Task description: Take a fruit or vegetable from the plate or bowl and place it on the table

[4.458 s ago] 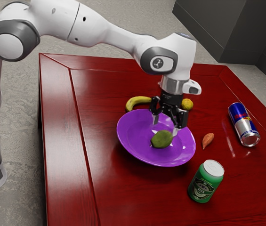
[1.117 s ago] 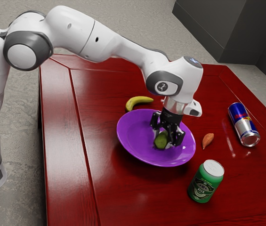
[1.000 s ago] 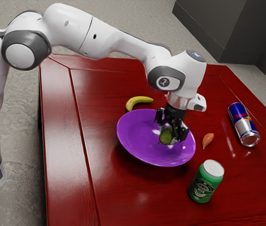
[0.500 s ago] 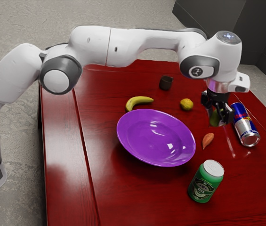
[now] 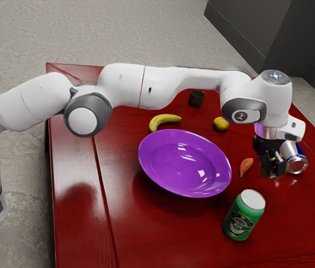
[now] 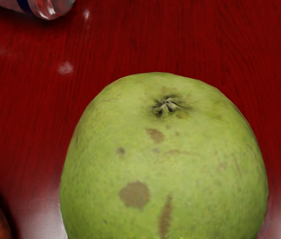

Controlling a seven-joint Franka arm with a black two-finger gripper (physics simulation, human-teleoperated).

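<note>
My gripper (image 5: 272, 170) points down over the right part of the red table (image 5: 146, 229), beyond the plate's rim in the exterior view. It is shut on the green fruit (image 5: 266, 167), which the fingers partly cover. The wrist view has the fruit (image 6: 165, 164) large and close, with its blossom end and brown spots visible. Whether its underside touches the table I cannot tell. The purple plate (image 5: 171, 163) holds nothing now.
An orange-red sweet potato (image 5: 246, 166) lies between plate and gripper. The blue-silver can (image 5: 297, 162) lies partly behind the hand. A green can (image 5: 244, 215) stands nearer the camera. A banana (image 5: 164, 120), a yellow fruit (image 5: 221, 124) and a dark cup (image 5: 197, 99) are behind the plate.
The green fruit has been grasped, lifted out of the plate and carried toward the exterior view's right. Over the last half second my hand has come down with it, nearer the tabletop.
</note>
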